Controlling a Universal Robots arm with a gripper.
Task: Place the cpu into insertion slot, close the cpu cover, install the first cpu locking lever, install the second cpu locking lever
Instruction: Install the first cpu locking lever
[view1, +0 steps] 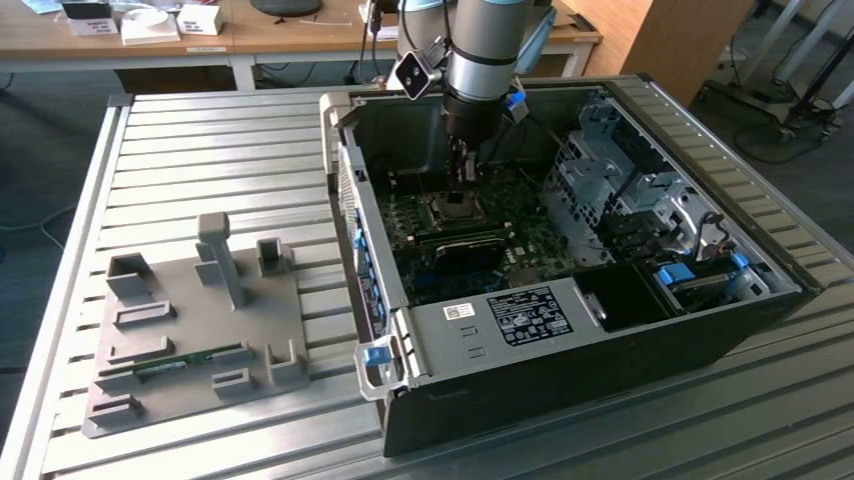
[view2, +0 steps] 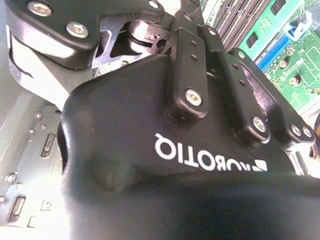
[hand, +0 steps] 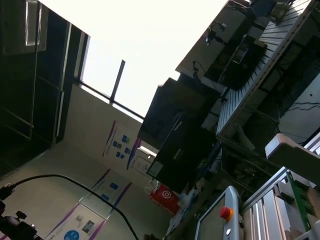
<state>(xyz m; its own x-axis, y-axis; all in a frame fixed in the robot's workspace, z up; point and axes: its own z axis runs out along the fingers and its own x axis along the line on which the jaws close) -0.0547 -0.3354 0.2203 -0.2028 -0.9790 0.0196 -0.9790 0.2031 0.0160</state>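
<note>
In the exterior view the arm reaches straight down into the open computer case (view1: 561, 330). My gripper (view1: 465, 178) hangs just above the motherboard (view1: 467, 240), over the back edge of the square cpu socket (view1: 454, 208). The socket shows as a dark square with a pale metal rim. From here I cannot tell the cpu and the cpu cover apart, nor make out the locking levers. In the second wrist view the gripper's black housing (view2: 165, 150) fills the foreground, with green motherboard (view2: 280, 45) beyond it.
A grey drive cage (view1: 627, 180) stands inside the case at the exterior view's right. The case's side wall (view1: 350, 200) rises at its left. A grey fixture plate (view1: 187, 320) carrying a green memory stick (view1: 174, 362) lies on the slatted table (view1: 200, 150).
</note>
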